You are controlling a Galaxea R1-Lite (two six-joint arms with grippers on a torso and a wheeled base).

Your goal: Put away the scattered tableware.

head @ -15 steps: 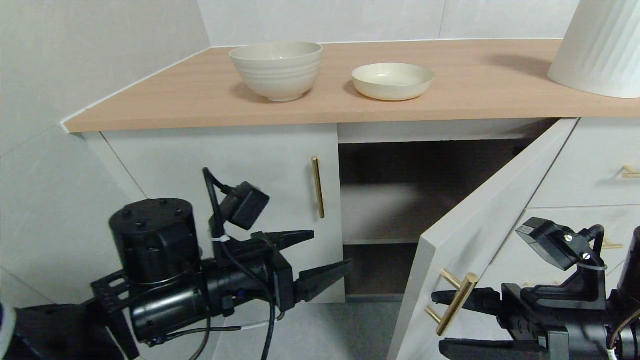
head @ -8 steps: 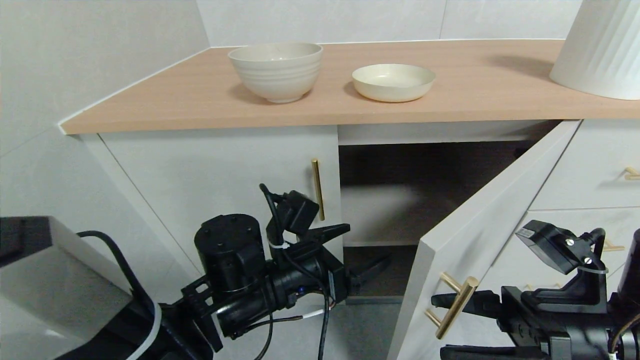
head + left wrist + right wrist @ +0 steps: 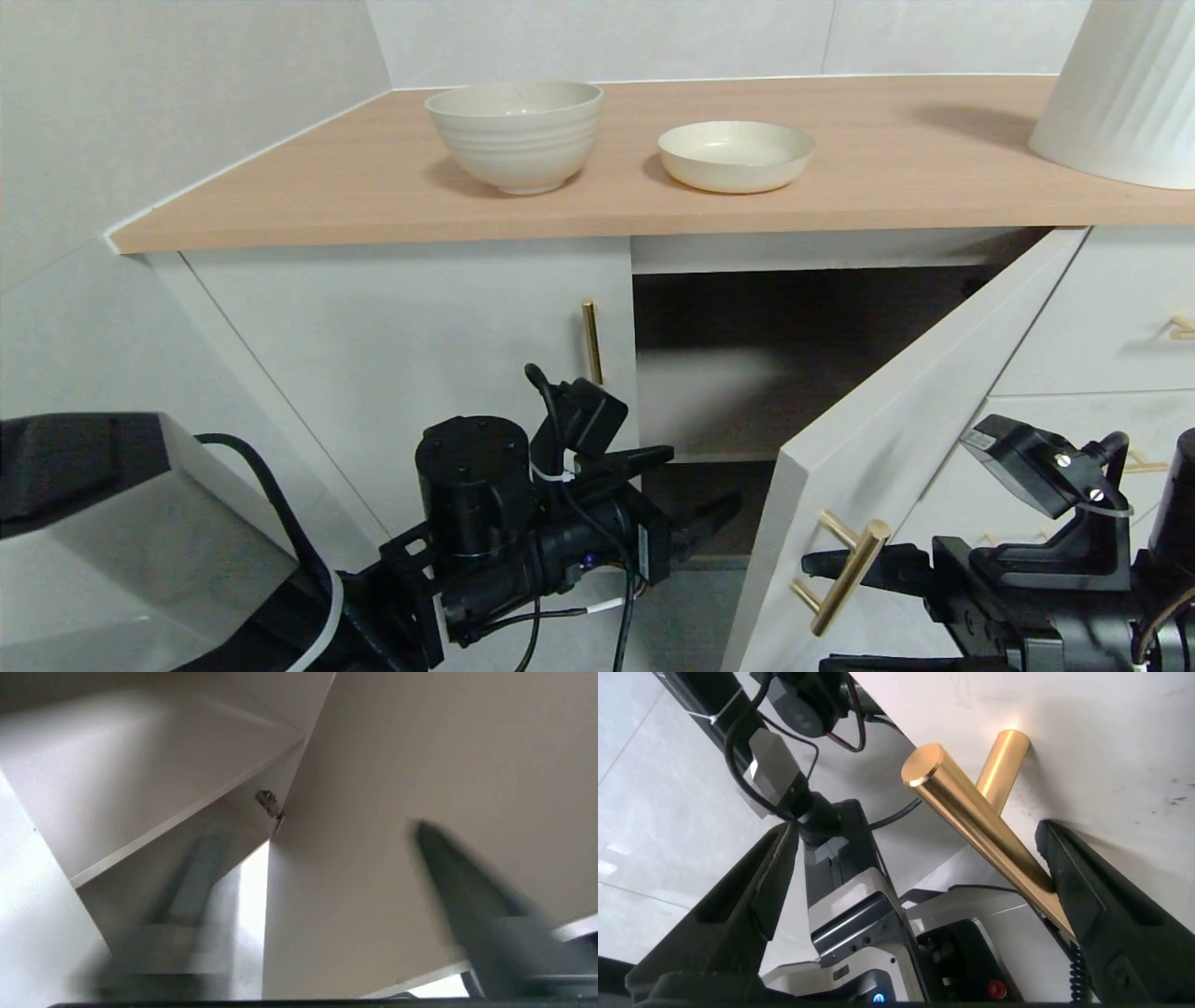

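1. Ceramic, by the look of it: the deep ribbed bowl (image 3: 513,135) and the shallow dish (image 3: 735,154) should be stiff, fairly heavy for their size and smooth-glazed, so probably slippery. A knock or a drop would likely chip them
2. Both stand on the wooden countertop (image 3: 308,210), above the cabinet. The bowl is to the left and the dish near it on the right, and the two are not touching
3. The best hold is probably a pinch over the rim, one finger inside and one outside. The dish's low wall offers less purchase than the bowl's
4. Each sits upright, mouth up. Being round, neither has a long axis and the only axis is vertical, so any side suits an approach
5. The left gripper (image 3: 702,478) is low at the cabinet opening, fingers spread wide and empty. The right gripper (image 3: 817,611) has its fingers apart on either side of the brass handle (image 3: 845,574) of the open door (image 3: 887,420), not closed on it
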